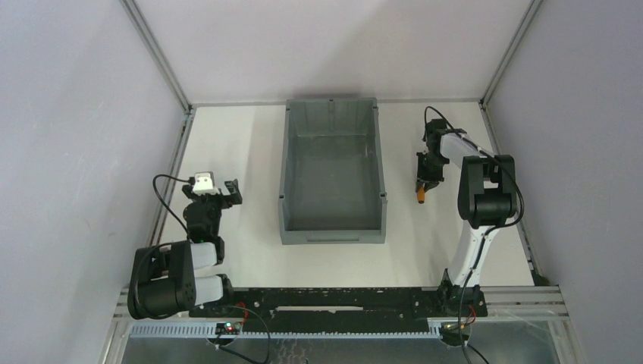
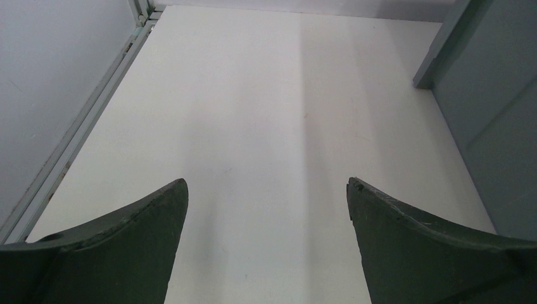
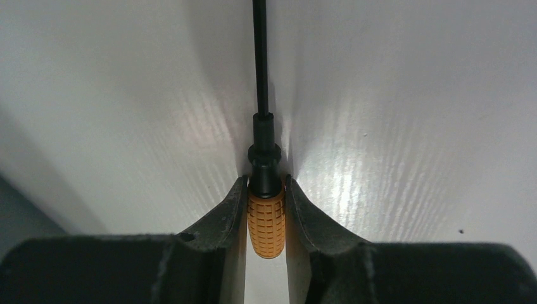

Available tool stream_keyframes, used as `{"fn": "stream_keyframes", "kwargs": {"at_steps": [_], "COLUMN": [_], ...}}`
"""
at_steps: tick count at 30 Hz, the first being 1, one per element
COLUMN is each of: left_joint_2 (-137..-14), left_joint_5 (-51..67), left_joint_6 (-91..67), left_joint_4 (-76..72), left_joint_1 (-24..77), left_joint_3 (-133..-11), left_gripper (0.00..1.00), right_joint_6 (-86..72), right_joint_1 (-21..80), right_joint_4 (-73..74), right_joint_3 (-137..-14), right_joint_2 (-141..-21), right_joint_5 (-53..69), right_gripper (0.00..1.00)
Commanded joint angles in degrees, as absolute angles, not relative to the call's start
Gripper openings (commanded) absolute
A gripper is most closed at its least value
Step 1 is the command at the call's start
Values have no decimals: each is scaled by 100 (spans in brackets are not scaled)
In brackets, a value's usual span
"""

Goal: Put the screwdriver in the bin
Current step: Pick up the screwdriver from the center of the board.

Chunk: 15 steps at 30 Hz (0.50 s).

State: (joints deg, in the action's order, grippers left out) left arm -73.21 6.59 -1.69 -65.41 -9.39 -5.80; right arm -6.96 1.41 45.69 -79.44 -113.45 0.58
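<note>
The screwdriver has a ribbed orange handle and a thin black shaft that points away from the right wrist camera. My right gripper is shut on the handle, one finger on each side. In the top view the right gripper is low over the table right of the bin, and the orange handle end sticks out toward the near side. I cannot tell whether the screwdriver touches the table. The grey bin stands mid-table and looks empty. My left gripper is open and empty left of the bin, and it also shows in the left wrist view.
The bin's outer wall rises to the right of the left gripper. Grey enclosure walls with metal rails bound the white table on the left, right and back.
</note>
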Motion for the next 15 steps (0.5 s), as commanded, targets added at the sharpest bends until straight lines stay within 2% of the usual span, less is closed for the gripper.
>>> {"fn": "stream_keyframes", "kwargs": {"at_steps": [1, 15], "left_joint_2": [-7239, -7238], "left_joint_5": [641, 641], "left_joint_6": [-209, -210], "left_joint_4": [-6660, -6662], "left_joint_1": [-910, -909], "left_joint_3": [-820, -820], "left_gripper": [100, 100], "right_joint_6": [-773, -1251], "right_joint_1": [-145, -1039], "right_joint_4": [4566, 4122], "right_joint_3": [-7855, -7357], "right_joint_2": [-10890, -10065], "right_joint_5": [1081, 3492], "right_gripper": [18, 18]}}
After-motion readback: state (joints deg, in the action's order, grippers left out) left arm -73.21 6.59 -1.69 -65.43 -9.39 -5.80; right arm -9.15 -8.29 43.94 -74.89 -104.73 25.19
